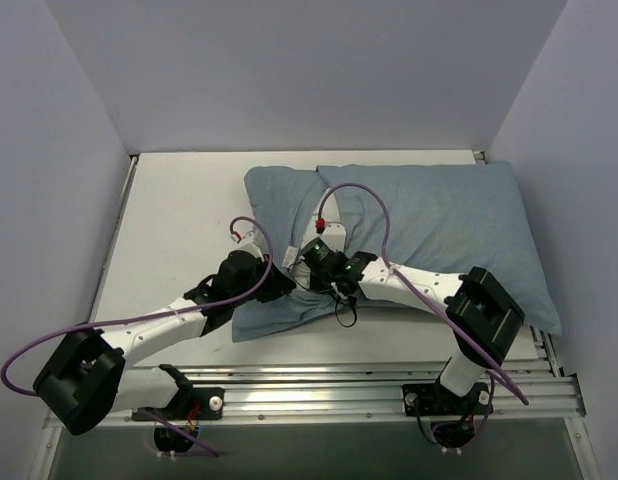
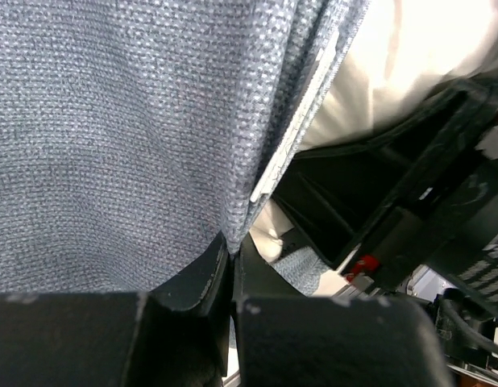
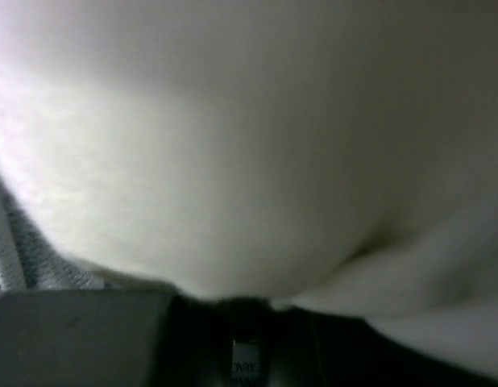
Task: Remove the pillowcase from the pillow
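The pillowcase (image 1: 419,220), plain blue-grey on top, covers most of the pillow and lies across the table's middle and right. My left gripper (image 1: 285,288) is at its near left corner, by the opening. In the left wrist view this gripper (image 2: 231,246) is shut on a fold of the pillowcase (image 2: 112,121), with the white pillow (image 2: 410,48) showing beside the hem. My right gripper (image 1: 311,272) sits at the same opening, its fingers hidden in the cloth. The right wrist view is filled by the white pillow (image 3: 233,121), creased near the jaws, with a strip of pillowcase (image 3: 15,250) at the left.
The white table (image 1: 179,210) is enclosed by pale walls at the left, back and right. A metal rail (image 1: 369,385) runs along the near edge by the arm bases. Purple cables (image 1: 374,200) loop above both wrists. The right arm's black body (image 2: 410,218) is close beside my left gripper.
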Motion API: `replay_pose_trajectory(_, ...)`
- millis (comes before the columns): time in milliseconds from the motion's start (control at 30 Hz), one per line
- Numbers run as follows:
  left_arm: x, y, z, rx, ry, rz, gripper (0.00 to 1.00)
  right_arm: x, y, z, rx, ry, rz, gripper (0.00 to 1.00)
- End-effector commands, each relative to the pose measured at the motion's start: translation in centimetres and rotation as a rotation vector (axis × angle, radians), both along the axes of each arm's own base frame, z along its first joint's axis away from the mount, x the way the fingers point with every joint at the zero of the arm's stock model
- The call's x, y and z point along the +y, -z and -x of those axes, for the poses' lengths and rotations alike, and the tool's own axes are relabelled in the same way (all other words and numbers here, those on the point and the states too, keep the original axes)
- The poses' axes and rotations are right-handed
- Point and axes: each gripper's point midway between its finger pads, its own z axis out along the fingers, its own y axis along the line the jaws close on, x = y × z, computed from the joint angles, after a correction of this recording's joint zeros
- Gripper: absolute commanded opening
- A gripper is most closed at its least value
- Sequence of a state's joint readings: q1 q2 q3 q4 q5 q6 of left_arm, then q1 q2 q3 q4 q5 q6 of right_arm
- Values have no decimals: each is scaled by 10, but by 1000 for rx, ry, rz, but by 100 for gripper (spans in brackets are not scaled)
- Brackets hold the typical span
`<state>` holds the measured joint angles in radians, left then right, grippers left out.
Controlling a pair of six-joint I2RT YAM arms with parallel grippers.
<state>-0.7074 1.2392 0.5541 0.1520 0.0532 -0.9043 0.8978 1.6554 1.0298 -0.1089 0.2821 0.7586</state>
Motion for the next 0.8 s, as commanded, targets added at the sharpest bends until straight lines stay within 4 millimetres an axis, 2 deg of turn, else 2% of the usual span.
replay_pose_trajectory(0,8,21,20,78,54,-77,6,-41,-22,-33,-86,148,28,0)
replay_pose_trajectory(200,7,23,23,83,75,-87,2,-45,-79,-64,-204,227,-167,0)
replay_pose_trajectory(300,6,28,24,91,86,-96,2,-45,-98,-78,-240,255,-222,0)
replay_pose_trajectory(333,5,29,26,95,95,-97,2,-38,-113,-87,-274,253,-276,0)
replay_pose_trajectory(500,-4,26,26,83,121,-87,2,-27,-154,-106,-341,270,-419,0)
replay_pose_trajectory(667,-14,11,31,30,172,-74,2,-30,-173,-125,-392,311,-466,0)
replay_pose_trajectory(767,-18,-12,32,-33,191,-35,2,-26,-175,-134,-395,311,-485,0)
